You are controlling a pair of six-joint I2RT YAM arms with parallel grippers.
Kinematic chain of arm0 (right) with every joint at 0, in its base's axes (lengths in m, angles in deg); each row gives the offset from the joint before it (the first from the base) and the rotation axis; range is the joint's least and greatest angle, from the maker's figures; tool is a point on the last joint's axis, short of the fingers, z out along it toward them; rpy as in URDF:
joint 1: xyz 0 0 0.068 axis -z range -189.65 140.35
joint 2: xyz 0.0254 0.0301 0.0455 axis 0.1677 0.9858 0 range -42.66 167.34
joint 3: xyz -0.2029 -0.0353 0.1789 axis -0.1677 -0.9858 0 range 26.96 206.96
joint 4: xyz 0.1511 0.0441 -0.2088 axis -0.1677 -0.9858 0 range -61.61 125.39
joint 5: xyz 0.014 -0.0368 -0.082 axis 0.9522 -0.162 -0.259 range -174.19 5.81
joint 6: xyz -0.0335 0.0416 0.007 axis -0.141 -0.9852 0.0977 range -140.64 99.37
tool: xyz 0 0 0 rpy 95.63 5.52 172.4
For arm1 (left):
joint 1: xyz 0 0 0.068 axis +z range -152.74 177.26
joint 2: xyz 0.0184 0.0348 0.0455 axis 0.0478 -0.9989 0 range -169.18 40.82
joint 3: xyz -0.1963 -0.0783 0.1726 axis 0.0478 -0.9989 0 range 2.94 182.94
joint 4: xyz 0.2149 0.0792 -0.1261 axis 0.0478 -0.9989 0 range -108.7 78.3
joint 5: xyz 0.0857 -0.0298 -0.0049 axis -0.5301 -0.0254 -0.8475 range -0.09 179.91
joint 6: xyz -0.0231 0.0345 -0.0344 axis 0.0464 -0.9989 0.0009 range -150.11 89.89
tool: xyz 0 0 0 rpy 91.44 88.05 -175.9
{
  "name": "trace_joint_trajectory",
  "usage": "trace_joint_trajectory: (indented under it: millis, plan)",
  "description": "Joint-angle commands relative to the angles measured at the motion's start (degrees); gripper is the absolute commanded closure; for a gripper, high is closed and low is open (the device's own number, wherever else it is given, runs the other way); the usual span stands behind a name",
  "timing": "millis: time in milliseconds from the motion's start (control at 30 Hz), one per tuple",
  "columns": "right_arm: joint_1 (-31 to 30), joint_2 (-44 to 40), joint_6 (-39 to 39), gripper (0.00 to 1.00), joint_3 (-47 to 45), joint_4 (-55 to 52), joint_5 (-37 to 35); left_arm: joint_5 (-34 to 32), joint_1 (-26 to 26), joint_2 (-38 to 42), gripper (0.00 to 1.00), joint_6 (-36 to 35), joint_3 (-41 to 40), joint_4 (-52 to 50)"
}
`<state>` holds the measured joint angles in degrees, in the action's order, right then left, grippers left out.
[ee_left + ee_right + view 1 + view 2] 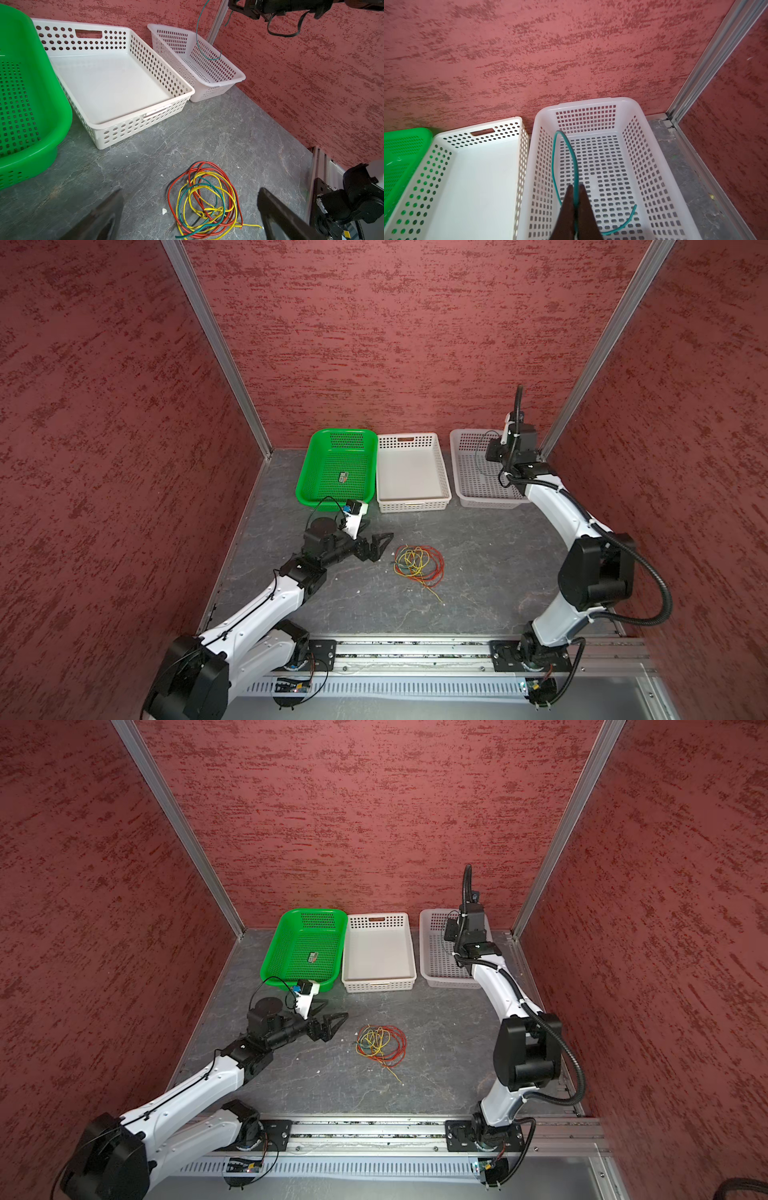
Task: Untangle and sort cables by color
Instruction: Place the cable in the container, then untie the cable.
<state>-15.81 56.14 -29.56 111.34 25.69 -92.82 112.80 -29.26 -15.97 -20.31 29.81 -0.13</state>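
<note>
**Both top views:** A dark grey, stone-veined worktop (498, 556) sits boxed in by three red, rough-textured walls (395, 344), joined at the far corners by aluminium posts (216, 348). Three plastic baskets line the far edge. At left is a green mesh basket (303, 472), in the middle a white round-holed basket (413, 504) with a solid floor, and at right a translucent white slotted basket (473, 489). Near the middle of the worktop lies the tangle of cables (419, 566), thin red, yellow and blue-green loops in a loose coil, with one yellow end trailing nearward. The left fingers (380, 543), black and wedge-shaped, are spread wide just left of the tangle and apart from it. The white-and-black right arm (552, 506) reaches over the slotted basket; its fingers are hidden here.

**Left wrist view:** The blurred, dark left fingers (276, 214) stand wide apart, with the tangle of cables (205, 199) on the worktop beyond them. Farther off, a single blue-green cable (197, 41) hangs from the right arm into the slotted basket (212, 91).

**Right wrist view:** The right fingers (566, 212) are pressed together on the blue-green cable (553, 166). It arcs up in a narrow loop and curls down inside the slotted basket (652, 166). Whether its free end touches the glossy gridded floor cannot be told. The round-holed and green baskets sit alongside to the left.
</note>
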Motion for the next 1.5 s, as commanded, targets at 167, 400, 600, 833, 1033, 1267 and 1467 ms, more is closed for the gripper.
trace_joint_trajectory:
  millis: [167, 400, 600, 833, 1033, 1267, 1467]
  plan:
    - [1.32, 9.03, -2.83, 0.77, 0.33, 4.42, -0.59, 1.77, 0.61, -0.22, 0.01, 0.53, -1.82, 2.18]
    - [1.9, 11.59, -3.99, 0.35, -0.81, 6.1, 0.96, 2.34, 0.51, -0.58, 0.01, -0.73, -1.74, 0.25]
    - [1.86, 2.13, -2.96, 0.27, -6.77, 9.02, 5.91, 2.24, 0.34, -2.73, 0.01, -1.13, -1.05, 0.2]
    - [0.72, -11.88, -2.85, 0.27, -17.62, 7.57, 15.59, 2.9, -0.32, -8.51, 0.01, -0.63, 1.57, 1.13]
    - [-5.4, -21.82, -1.37, 0.28, -29.69, 5.0, 20.94, 4.03, -0.81, -14.75, 0.08, 0.54, 3.93, 2.56]
    - [-16.38, -24.97, 0.31, 0.28, -37.87, 1.03, 19.69, 5.93, -2.48, -23.0, 0.22, 0.33, 9.07, 0.99]
    - [-18.62, -28.31, -2.82, 0.28, -44.87, 6.95, 21.72, 6.06, -4.84, -29.79, 0.38, -0.13, 13.03, -0.21]
